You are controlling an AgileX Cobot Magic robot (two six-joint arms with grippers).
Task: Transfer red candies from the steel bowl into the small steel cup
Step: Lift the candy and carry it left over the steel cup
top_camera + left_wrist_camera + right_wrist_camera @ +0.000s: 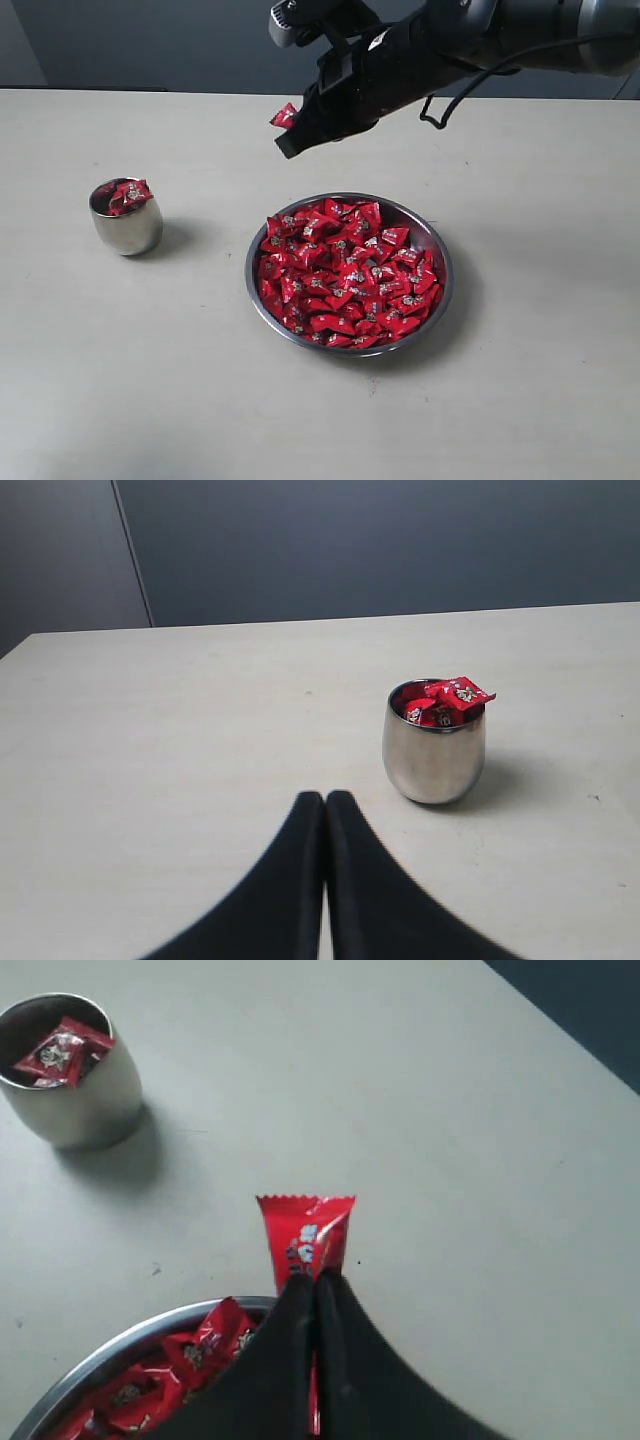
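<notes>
Status: bowl centre-right heaped with candies, most of the job left; cup at left holds a few. My right gripper, upper centre, pinches one candy above the table, not yet over the cup. My left gripper: pressed together, empty.

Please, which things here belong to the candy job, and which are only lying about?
Job: glossy red wrapped candies; wide shallow steel bowl; small rounded steel cup; right gripper, shut on one red candy.
Not job: pale tabletop; left gripper, shut, empty.
</notes>
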